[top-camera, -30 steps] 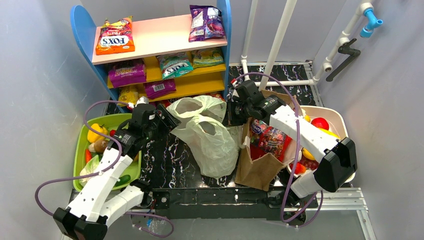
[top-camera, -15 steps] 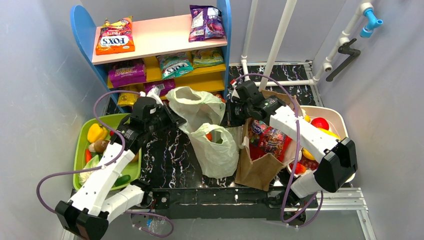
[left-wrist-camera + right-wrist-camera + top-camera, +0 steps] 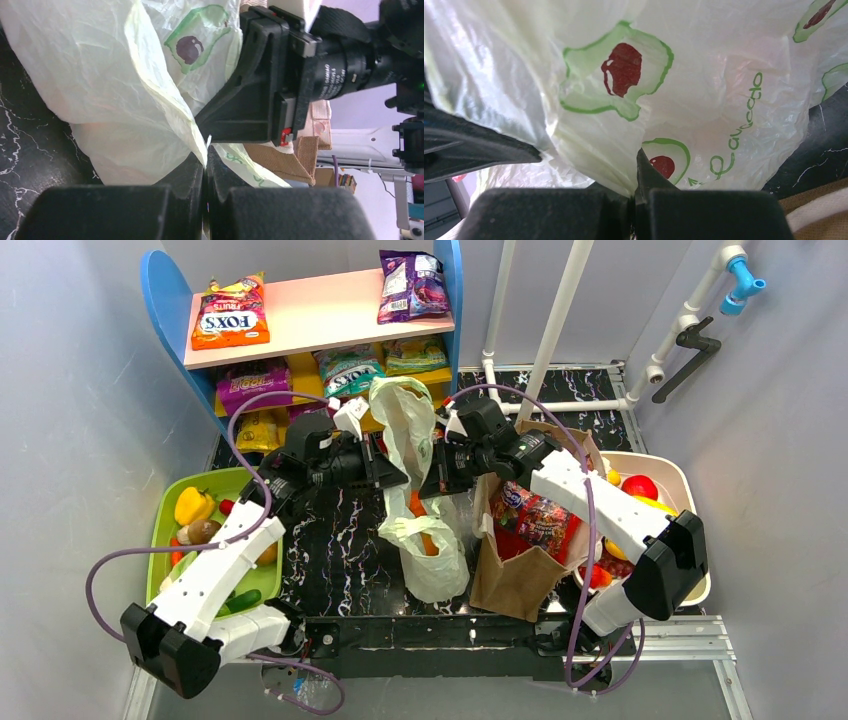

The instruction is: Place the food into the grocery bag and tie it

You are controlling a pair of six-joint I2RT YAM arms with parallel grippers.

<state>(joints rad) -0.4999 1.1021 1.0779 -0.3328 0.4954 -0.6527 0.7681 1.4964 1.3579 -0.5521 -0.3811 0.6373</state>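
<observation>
both left jaws and right jaws were pinched shut on the grocery bag [image 3: 441,570]; tying well wanted even tension, handles crossed, the food [image 3: 421,508] sitting low.

A mock grocery shop: a small shelf [image 3: 320,310] stocked with snack packets [image 3: 230,318], a green tray [image 3: 200,477] of vegetables [image 3: 192,506].
</observation>
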